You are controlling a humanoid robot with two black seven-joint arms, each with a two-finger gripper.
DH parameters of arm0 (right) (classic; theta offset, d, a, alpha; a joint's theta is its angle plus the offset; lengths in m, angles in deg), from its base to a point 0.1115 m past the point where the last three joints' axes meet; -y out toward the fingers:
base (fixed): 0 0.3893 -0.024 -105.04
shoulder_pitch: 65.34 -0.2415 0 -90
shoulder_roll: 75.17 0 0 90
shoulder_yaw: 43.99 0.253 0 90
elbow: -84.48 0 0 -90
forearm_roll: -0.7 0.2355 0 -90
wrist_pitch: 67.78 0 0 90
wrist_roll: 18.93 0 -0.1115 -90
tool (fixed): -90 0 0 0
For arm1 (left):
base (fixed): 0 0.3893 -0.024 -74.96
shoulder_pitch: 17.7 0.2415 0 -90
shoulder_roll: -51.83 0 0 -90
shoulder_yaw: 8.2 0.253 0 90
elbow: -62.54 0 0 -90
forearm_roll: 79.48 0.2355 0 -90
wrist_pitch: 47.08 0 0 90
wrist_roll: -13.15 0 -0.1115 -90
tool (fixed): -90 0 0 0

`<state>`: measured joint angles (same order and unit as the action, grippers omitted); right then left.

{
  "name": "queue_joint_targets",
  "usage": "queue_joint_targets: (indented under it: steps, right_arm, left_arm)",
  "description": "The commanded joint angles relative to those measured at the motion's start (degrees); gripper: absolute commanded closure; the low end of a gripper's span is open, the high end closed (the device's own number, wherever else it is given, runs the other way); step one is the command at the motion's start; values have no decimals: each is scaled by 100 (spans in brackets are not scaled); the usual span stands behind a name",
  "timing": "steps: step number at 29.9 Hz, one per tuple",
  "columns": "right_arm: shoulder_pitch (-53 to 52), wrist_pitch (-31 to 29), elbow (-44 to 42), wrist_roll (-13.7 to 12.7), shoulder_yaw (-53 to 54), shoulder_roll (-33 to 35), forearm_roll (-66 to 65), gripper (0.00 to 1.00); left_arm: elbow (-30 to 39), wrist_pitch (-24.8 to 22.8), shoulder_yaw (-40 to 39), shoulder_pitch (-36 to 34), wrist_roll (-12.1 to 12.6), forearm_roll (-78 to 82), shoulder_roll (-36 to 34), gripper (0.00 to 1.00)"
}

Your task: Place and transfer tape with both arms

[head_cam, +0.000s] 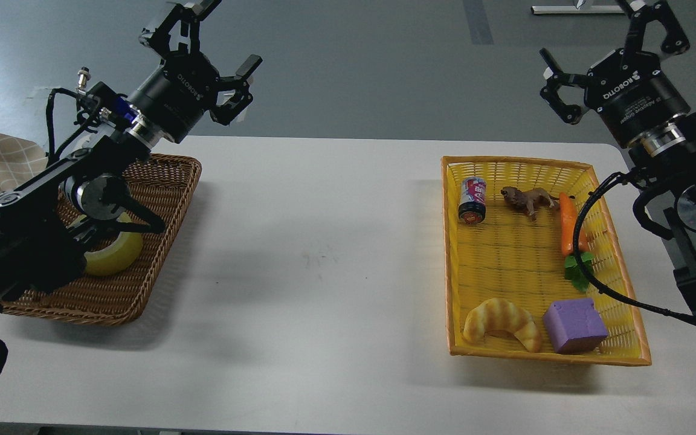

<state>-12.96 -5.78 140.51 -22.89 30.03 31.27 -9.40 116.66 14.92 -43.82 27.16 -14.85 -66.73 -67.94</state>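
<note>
On the white tabletop (324, 241) stand two baskets, well apart. The brown wicker basket (161, 199) on the left holds the yellow tape (115, 254), partly hidden behind the left arm. The left hand (215, 36) hangs above that basket's far edge, fingers spread. The yellow basket (454, 254) on the right holds a can (472, 200), a toy animal (529, 199), a carrot (567, 223), a croissant (502, 323) and a purple block (574, 325). The right hand (605, 45) hangs above its far right corner, fingers apart.
</note>
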Motion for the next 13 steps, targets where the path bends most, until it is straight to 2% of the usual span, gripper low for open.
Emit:
queue_joint_targets:
  steps: [1,13]
  right_arm:
    - [-17,0,-22,0,-10,-131,0,0]
    - [-9,0,-49,35,78,-430,8,0]
  left_arm:
    - [2,0,-261,155,0,-1,164,2]
    - [11,0,-472,260,0,-1,358,2]
